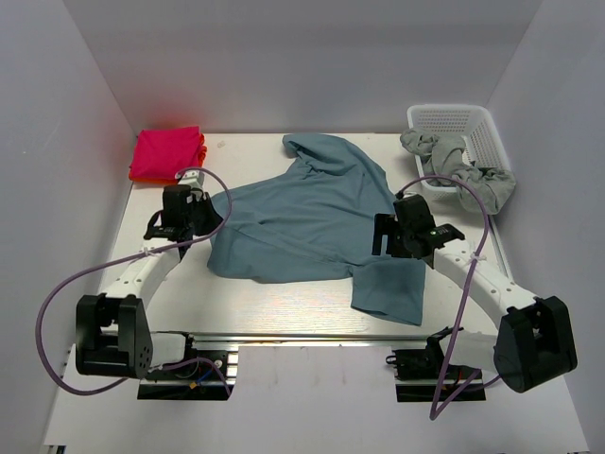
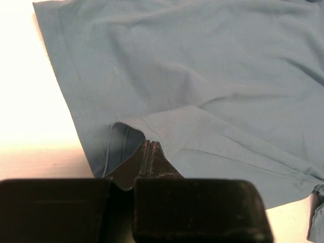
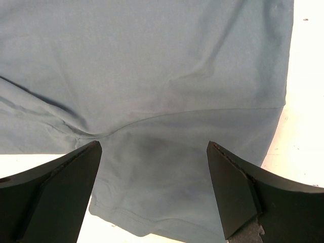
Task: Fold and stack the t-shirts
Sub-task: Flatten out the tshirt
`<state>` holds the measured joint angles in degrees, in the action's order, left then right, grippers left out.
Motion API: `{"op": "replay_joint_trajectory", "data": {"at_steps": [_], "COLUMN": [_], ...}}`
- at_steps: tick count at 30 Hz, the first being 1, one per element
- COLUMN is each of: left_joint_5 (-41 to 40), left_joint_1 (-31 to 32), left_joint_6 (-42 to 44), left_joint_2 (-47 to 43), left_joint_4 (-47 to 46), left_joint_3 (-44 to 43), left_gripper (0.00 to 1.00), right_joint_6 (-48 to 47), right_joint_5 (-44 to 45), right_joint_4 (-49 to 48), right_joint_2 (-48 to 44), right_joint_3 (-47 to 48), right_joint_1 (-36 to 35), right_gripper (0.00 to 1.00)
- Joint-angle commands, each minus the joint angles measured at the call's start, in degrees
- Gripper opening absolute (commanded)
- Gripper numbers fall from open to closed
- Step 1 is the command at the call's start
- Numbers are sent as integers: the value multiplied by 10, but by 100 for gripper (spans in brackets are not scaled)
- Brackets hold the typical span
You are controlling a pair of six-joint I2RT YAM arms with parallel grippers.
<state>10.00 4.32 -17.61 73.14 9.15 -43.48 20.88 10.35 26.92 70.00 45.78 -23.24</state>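
Lying spread over the middle of the tabletop point(image 1: 284, 307) in the top view, the teal shirt point(image 1: 307, 222) has a folded pink shirt point(image 1: 167, 153) at far left and a grey shirt point(image 1: 468, 172) hanging from the basket point(image 1: 452, 115). Left wrist view: the left tool point(image 2: 147, 152) is closed tight, pinching the teal shirt's hem. Right wrist view: the right tool point(image 3: 153, 147) gapes wide over a sleeve, holding nothing.
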Motion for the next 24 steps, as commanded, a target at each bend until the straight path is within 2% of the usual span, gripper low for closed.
{"op": "replay_joint_trajectory", "data": {"at_steps": [1,4,7,12,18,20,24], "left_joint_5": [0,0,0,-12,-12,-12,-12], "left_joint_1": [5,5,5,5,5,5,10], "left_joint_6": [-9,-15,-21,-32,-43,-43,-48], "left_joint_2": [-34,-50,-63,-88,-106,-114,-136], "left_joint_4": [19,14,14,13,13,8,3], "left_joint_3": [11,22,22,33,33,38,38], "left_gripper": [0,0,0,0,0,0,0], "right_joint_6": [12,22,56,165,241,251,264], "right_joint_5": [3,11,59,98,12,9,-52], "right_joint_4": [-6,9,41,174,213,225,227], "right_joint_2": [-16,-17,-25,-21,-41,-45,-66], "right_joint_3": [-10,-15,-19,-28,-93,-100,-111], "right_joint_1": [2,2,5,21,40,42,43], "right_gripper": [90,90,90,90,90,90,90]}}
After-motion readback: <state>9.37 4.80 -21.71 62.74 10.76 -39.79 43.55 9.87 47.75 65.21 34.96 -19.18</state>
